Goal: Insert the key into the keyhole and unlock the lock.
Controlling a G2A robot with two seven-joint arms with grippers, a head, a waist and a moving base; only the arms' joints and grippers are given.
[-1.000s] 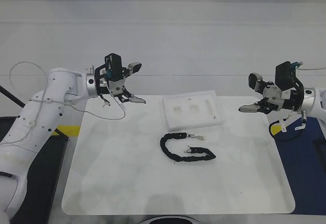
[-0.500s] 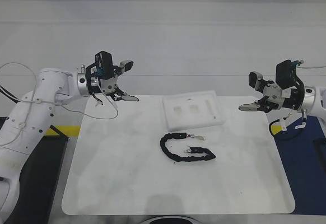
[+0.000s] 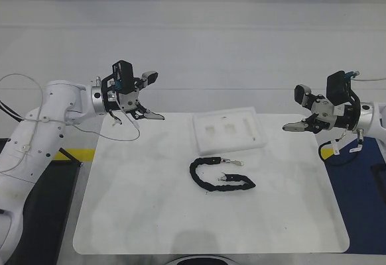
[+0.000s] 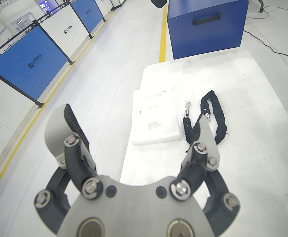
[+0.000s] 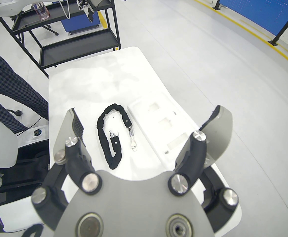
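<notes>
A black fabric-sleeved chain lock (image 3: 216,179) lies curled at the middle of the white table (image 3: 146,218), its two metal ends apart. A small silver key (image 3: 237,162) lies in line with one end; I cannot tell whether it sits in the keyhole. The left wrist view has the chain (image 4: 218,117) and key (image 4: 187,104) ahead of it, and the right wrist view has the chain (image 5: 104,124) and key (image 5: 134,146) as well. My left gripper (image 3: 156,97) (image 4: 135,112) hangs open above the table's far left corner. My right gripper (image 3: 294,109) (image 5: 144,110) is open and empty above the table's far right corner.
A white foam block (image 3: 229,129) (image 4: 155,117) (image 5: 163,124) with cut-out pockets lies just behind the chain. A blue cabinet (image 4: 205,28) stands beside the table's right side. A black shelf cart (image 5: 67,38) stands off its left side.
The left arm drew back a little to the left, away from the table's middle, then held still. The right arm, chain and key have not moved.
</notes>
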